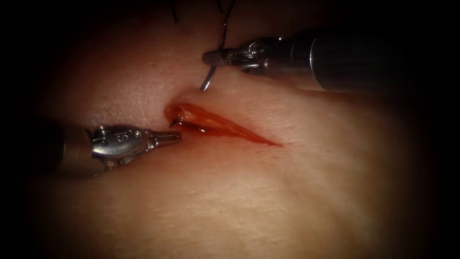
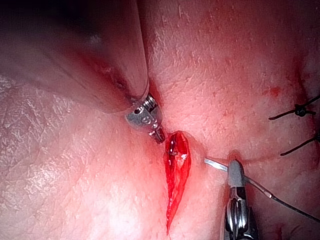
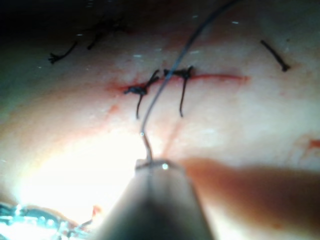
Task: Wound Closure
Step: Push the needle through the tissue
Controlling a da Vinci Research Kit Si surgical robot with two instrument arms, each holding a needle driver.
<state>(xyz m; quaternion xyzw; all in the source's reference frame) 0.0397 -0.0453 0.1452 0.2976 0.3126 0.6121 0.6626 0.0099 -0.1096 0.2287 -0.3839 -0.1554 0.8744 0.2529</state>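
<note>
Looks to me like surgical training bench in lab. I see slab of tissue (image 1: 249, 201) with short open cut (image 1: 215, 123) wet with red fluid, lit by endoscope spot, dark around. Tied dark stitches (image 3: 160, 80) along older closed line. My two slim metal needle drivers over it.

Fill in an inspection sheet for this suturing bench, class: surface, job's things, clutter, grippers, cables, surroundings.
Surface: tissue with an open cut holding red fluid.
Job's things: needle enters the tissue behind the cut, tip showing inside it; thread trails from it.
Clutter: tied stitches and cut ends.
Grippers: right tool shut on the needle near its thread end; left tool shut, holding nothing, at the cut's left edge.
Cables: nothing seen.
Surroundings: dark.
</note>
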